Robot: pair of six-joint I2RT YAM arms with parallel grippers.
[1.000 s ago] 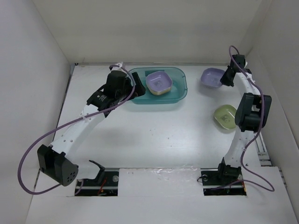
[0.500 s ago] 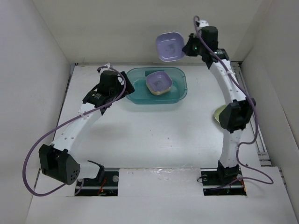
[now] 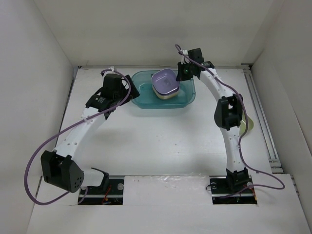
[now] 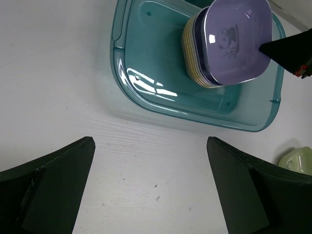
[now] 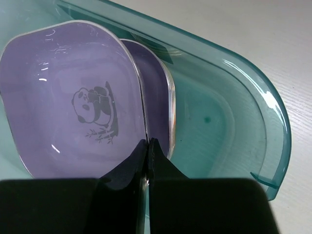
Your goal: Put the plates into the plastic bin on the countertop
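The right gripper (image 3: pixel 181 73) now sits at the upper centre of the overhead view, over the right half of the translucent teal-blue rounded-rectangular plastic bin (image 3: pixel 189 95). Its jaws are pinched tight on the rim of a pastel lavender rounded-square plastic plate (image 3: pixel 165 80) with a panda print. A second earlier that plate was already held in the gripper, just above the flat white countertop (image 3: pixel 161 139) at the upper right. Half a second earlier it was held high against the back wall. Now it is down in the bin, over the stack of nested plates (image 4: pixel 194 58) already there, whose top one is also lavender, with cream and yellow rims beneath.

In the right wrist view the held plate lies a little left of the stack's top plate rather than square on it. In the left wrist view it looks slightly tilted. Whether it is fully seated I cannot tell.

The left gripper (image 3: pixel 122 87), at the bin's left edge, has its jaws spread wide and holds nothing. It has drawn back slightly from the bin over the last second.

The carry looks finished, and only the release remains for this plate. Let go as it stands, it would probably settle into the nest a little askew.

A pale green rounded-square plastic plate (image 4: pixel 297 159) lies on the countertop to the right of the bin, mostly hidden behind the right arm's elbow in the overhead view. It is the only plate these views show outside the bin.
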